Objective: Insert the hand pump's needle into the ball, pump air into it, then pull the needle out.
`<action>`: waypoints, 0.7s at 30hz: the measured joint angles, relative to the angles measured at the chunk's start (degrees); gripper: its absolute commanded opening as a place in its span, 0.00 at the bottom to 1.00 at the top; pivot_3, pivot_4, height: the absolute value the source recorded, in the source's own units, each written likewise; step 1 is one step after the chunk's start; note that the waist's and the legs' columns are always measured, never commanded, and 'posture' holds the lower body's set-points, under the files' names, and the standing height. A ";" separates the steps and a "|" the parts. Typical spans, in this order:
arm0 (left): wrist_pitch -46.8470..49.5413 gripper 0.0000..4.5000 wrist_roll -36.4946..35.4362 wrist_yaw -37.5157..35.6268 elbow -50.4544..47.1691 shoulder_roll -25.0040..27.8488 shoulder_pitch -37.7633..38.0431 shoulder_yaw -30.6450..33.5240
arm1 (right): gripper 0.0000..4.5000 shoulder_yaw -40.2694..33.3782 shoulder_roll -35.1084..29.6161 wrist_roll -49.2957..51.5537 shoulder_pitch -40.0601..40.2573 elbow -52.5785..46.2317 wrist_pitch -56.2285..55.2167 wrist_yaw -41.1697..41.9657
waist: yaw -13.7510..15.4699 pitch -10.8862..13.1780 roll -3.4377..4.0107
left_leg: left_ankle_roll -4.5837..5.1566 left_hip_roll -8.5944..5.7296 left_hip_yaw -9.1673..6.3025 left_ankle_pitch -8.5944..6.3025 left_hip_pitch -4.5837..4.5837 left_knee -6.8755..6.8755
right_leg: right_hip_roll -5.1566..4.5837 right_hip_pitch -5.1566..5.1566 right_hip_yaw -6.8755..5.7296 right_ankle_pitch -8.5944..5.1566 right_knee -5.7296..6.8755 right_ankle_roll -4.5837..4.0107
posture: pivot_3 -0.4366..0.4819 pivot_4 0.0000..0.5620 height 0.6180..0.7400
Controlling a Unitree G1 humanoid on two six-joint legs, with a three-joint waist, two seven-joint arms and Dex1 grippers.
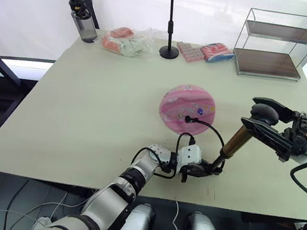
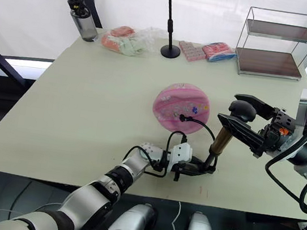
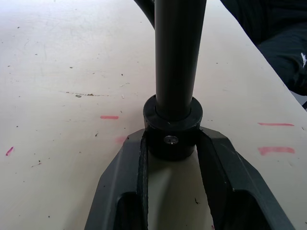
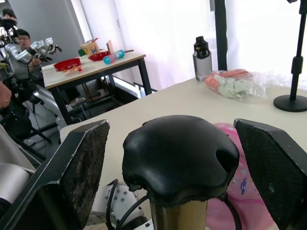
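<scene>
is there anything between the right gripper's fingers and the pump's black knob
Nothing visible. The right gripper is open with the hand pump's black knob sitting between its two fingers, bare gaps on both sides. The left gripper clamps the pump's bottom cap.

Bright backlit daylight, washed-out windows, soft shadows

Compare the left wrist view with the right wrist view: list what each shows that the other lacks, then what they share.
Left wrist view alone: the left hand clamped on the hand pump's black bottom cap, and red marks on the table.

Right wrist view alone: the right hand open around the black knob handle without touching it, the pink ball, a bottle, a plastic bag, and a second table with toys.

Shared: the hand pump and the tabletop.
</scene>
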 measured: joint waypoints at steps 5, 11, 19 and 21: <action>-0.08 0.24 0.04 0.06 0.11 -0.02 -0.05 0.00 | 0.44 0.20 0.00 -0.06 0.00 -0.01 0.04 0.00 | 0.00 0.00 0.00 | 0.00 0.00 0.00 0.00 0.00 0.00 | 0.00 0.00 0.00 0.00 0.00 0.00 | 0.48 0.27 1.00; -0.12 0.24 0.07 0.12 0.15 -0.01 -0.06 0.00 | 0.44 0.29 0.01 -0.77 0.00 -0.08 -0.08 0.18 | 0.00 0.00 0.00 | 0.00 0.00 0.00 0.00 0.01 0.00 | 0.00 0.00 0.00 0.00 0.00 0.00 | 0.48 0.27 1.00; -0.16 0.24 0.11 0.16 0.24 -0.03 -0.07 0.00 | 0.44 2.08 0.25 -4.23 0.49 -0.56 -1.44 1.85 | 0.00 -0.01 -0.01 | 0.00 0.00 0.00 0.00 0.03 0.00 | 0.01 0.02 -0.01 0.00 0.00 0.00 | 0.48 0.27 1.00; -0.17 0.24 0.11 0.18 0.26 -0.03 -0.09 0.00 | 0.44 2.93 0.44 -5.58 0.92 -0.83 -2.16 2.42 | -0.01 -0.02 0.00 | 0.00 0.00 0.00 0.00 0.03 0.00 | 0.01 0.03 0.00 0.00 0.00 0.00 | 0.48 0.27 1.00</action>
